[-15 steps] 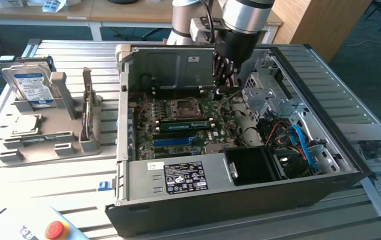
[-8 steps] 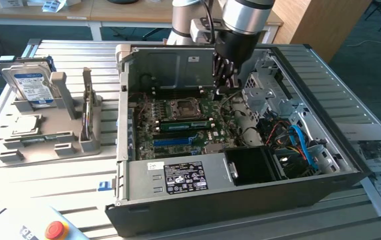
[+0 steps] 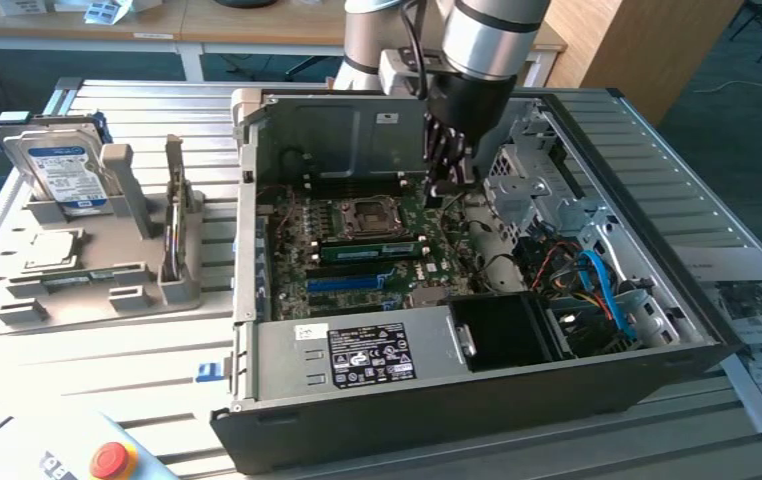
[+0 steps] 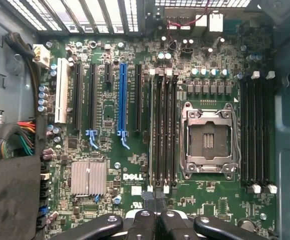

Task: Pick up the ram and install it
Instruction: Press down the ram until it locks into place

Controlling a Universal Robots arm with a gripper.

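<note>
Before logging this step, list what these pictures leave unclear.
1. Exterior view: whether the claw grips anything; it blends into the shadowed case.
2. Exterior view: hard drive label text, too small.
3. Exterior view: red button, cut by the edge.

Arm (image 3: 488,40) reaches down, pincer (image 3: 445,180) fingers closed
</note>
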